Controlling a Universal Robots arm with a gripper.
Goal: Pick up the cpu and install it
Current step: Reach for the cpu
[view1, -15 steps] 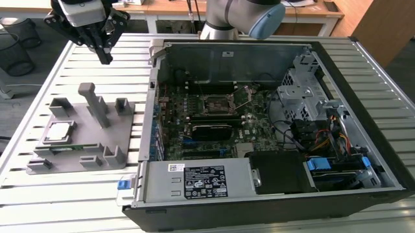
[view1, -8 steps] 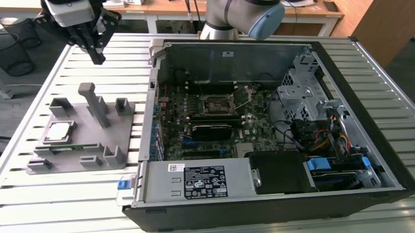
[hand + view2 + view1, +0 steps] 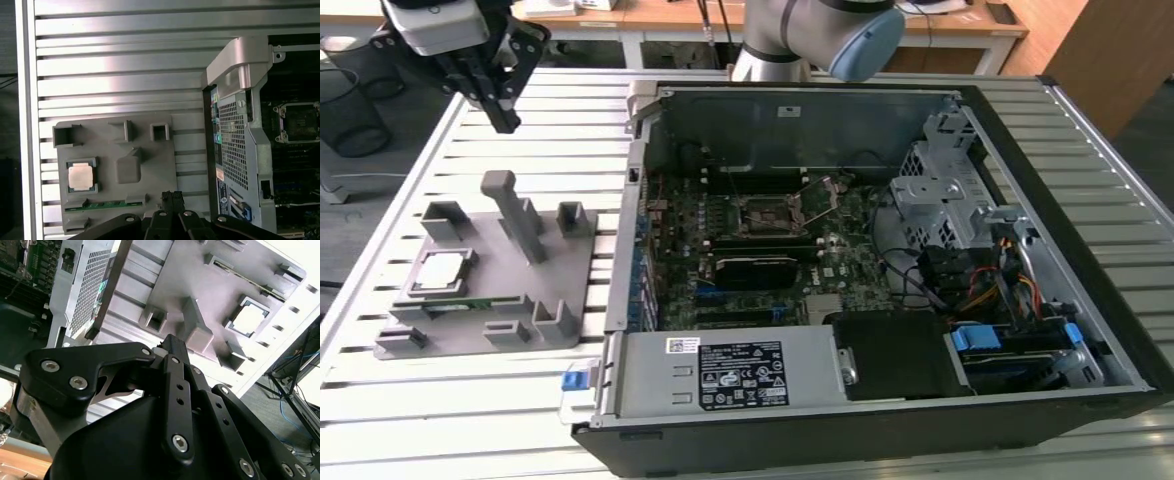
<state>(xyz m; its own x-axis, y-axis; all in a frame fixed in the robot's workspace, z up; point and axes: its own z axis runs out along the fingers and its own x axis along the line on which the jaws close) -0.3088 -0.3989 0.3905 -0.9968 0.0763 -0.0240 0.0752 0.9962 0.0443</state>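
Well apart from the cpu (image 3: 443,270), gripper (image 3: 504,122) partly cropped

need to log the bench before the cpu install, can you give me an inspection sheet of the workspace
surface: slatted metal table carrying a grey holder tray and an open computer case
job's things: cpu lying flat in its pocket on the tray, untouched; socket on the board inside the case, no chip seen in it
clutter: green circuit strip on the tray beside the cpu
grippers: gripper above the table at the exterior view's left, apart from the tray, jaws shut, holding nothing
cables: coloured wires inside the case, at the exterior view's right
surroundings: wire bin and desks beyond the table
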